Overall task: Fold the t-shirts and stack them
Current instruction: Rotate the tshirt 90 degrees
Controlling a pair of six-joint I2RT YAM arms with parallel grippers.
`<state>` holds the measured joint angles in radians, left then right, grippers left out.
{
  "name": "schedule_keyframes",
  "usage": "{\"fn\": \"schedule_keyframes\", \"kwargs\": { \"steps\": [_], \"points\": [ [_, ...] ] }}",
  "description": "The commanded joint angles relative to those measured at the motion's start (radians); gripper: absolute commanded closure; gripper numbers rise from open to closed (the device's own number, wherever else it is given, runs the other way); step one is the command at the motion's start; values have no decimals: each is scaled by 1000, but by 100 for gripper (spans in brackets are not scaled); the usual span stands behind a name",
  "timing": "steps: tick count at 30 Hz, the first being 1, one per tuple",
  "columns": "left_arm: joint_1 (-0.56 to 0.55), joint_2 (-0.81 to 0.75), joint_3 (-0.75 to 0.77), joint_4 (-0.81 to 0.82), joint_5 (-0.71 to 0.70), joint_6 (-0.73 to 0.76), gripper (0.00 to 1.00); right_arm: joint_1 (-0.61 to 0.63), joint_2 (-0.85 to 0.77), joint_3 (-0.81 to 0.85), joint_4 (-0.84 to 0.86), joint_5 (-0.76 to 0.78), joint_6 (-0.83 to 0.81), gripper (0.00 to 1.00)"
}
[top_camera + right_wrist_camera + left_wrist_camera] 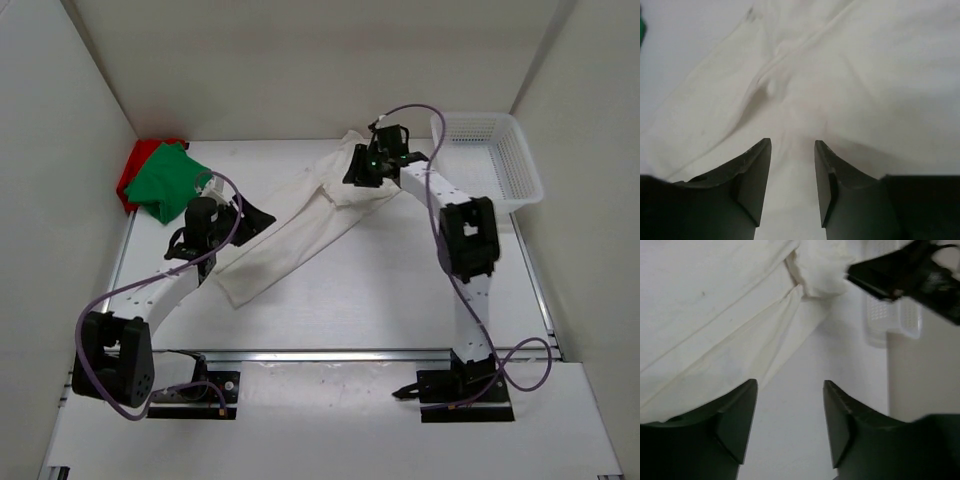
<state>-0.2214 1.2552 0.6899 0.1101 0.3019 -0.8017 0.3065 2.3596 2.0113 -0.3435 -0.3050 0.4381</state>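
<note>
The white t-shirt [300, 235] lies stretched in a long diagonal band across the table's middle, folded lengthwise. Its upper end is bunched under my right gripper [362, 172]. In the right wrist view the right gripper [792, 145] hangs open just above the white t-shirt [840, 75], nothing between its fingers. My left gripper [256, 220] is at the shirt's left edge. It is open over bare table in its wrist view [790, 387], beside the white t-shirt [715, 325]. The green t-shirt [165, 182] lies folded on the red t-shirt [132, 172] at the back left corner.
A white mesh basket [492, 160] stands at the back right, also seen as the basket [892, 320] in the left wrist view. White walls enclose the table on the left, back and right. The right arm [912, 275] reaches across the top of the left wrist view.
</note>
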Motion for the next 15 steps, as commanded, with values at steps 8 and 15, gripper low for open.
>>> {"fn": "schedule_keyframes", "kwargs": {
  "steps": [8, 15],
  "points": [
    [-29, 3, 40, -168, 11, 167, 1, 198, -652, -902, 357, -31, 60, 100],
    [-50, -43, -16, -167, 10, 173, 71, 279, -547, -951, 508, -19, 140, 57]
  ]
}}
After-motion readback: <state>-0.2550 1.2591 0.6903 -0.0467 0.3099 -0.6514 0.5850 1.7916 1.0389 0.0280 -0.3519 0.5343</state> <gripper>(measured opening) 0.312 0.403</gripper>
